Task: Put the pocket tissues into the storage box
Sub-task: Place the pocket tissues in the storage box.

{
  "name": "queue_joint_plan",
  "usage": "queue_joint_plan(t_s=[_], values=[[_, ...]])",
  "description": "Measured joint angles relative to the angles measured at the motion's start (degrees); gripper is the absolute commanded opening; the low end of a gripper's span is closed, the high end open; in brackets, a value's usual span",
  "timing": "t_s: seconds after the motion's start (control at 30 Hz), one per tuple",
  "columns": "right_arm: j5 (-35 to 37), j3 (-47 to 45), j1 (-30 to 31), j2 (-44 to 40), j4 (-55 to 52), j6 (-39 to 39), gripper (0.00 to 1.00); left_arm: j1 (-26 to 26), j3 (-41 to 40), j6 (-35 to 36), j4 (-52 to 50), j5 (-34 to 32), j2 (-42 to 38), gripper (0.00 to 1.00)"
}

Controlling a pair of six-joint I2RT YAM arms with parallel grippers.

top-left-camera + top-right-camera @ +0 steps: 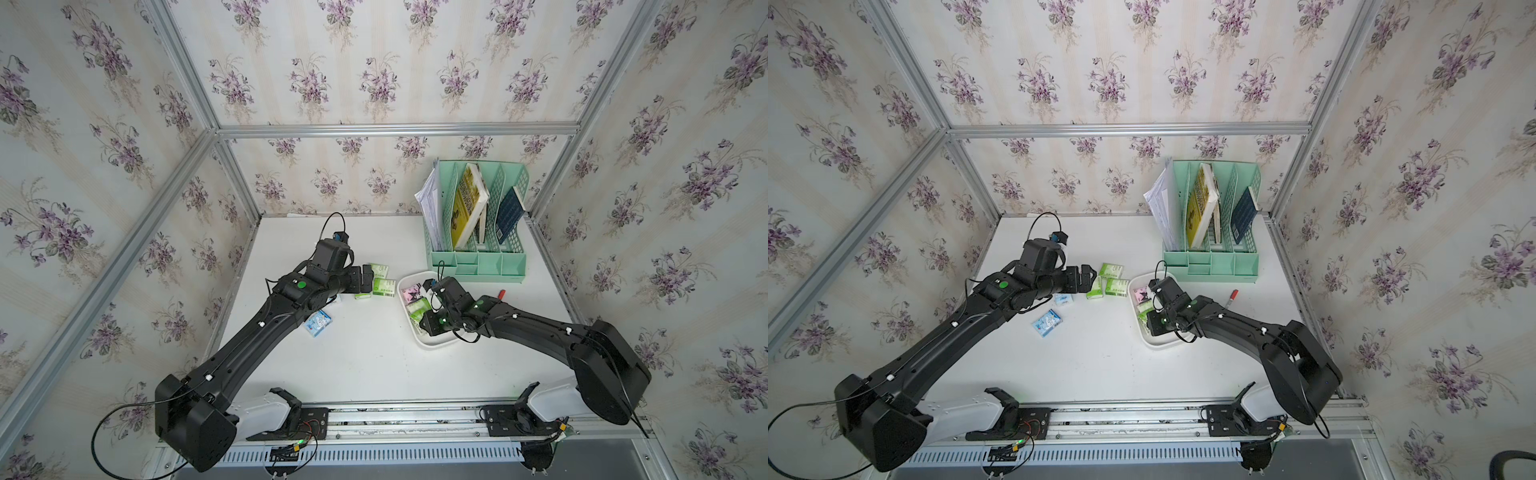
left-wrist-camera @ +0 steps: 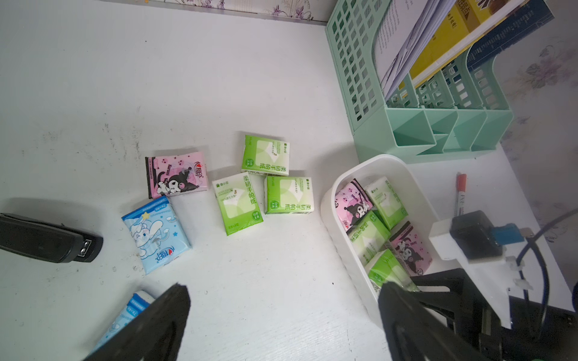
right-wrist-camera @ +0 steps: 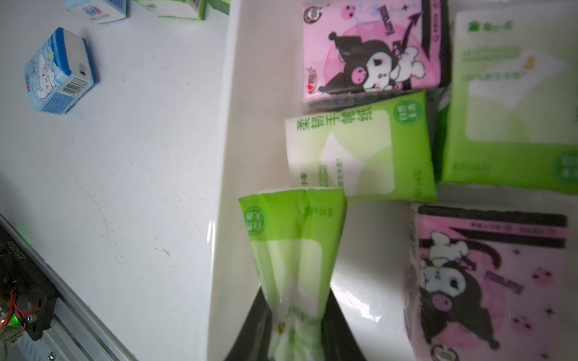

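Note:
The white storage box [image 1: 432,343] sits right of centre and holds several pocket tissues, pink [image 3: 372,53] and green [image 3: 359,153]. My right gripper [image 3: 295,301] is over the box's left inner side. It is shut on a green pack [image 3: 291,237], pinching it at the middle. My left gripper [image 2: 284,289] hangs open above bare table, close to the box's left wall [image 2: 333,203]. Loose packs lie beyond it: three green [image 2: 266,154], one pink [image 2: 176,175], one blue [image 2: 156,233]. A left fingertip [image 2: 175,300] partly hides another blue pack [image 2: 125,315].
A mint green file organizer [image 1: 478,232] with books stands behind the box against the back wall. A red marker [image 1: 501,293] lies right of the box. A black stapler [image 2: 47,239] lies on the table beside the blue pack.

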Motion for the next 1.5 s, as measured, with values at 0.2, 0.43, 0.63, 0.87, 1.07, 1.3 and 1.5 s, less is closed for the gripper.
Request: queue_joint_plan(t_s=[0.2, 0.43, 0.63, 0.87, 1.07, 1.3, 1.5], values=[[0.1, -2.8, 0.0, -4.1, -0.9, 1.1, 0.23, 0.0, 1.3, 1.5, -1.0, -0.2, 0.5, 0.99], [0.2, -3.0, 0.0, 1.2, 1.8, 2.3, 0.22, 0.0, 3.3, 2.3, -1.8, -0.2, 1.7, 0.99], [-0.1, -1.3, 0.0, 4.5, 3.8, 2.3, 0.24, 0.0, 2.9, 2.3, -2.6, -0.4, 1.1, 0.99], [-0.4, -0.3, 0.0, 6.5, 5.3, 2.3, 0.42, 0.0, 2.9, 2.3, -2.6, -0.5, 1.1, 0.99], [-0.3, 0.3, 0.0, 6.1, 5.0, 2.3, 0.62, 0.0, 2.9, 2.4, -2.6, -0.5, 1.1, 0.99], [-0.2, 4.7, 0.0, 3.3, 3.2, 1.9, 0.67, 0.0, 2.9, 2.4, -2.6, -0.5, 1.1, 0.99], [0.1, 9.8, 0.0, 1.3, 0.0, 0.4, 0.68, 0.0, 2.9, 2.4, -2.6, -0.7, 1.0, 0.99]])
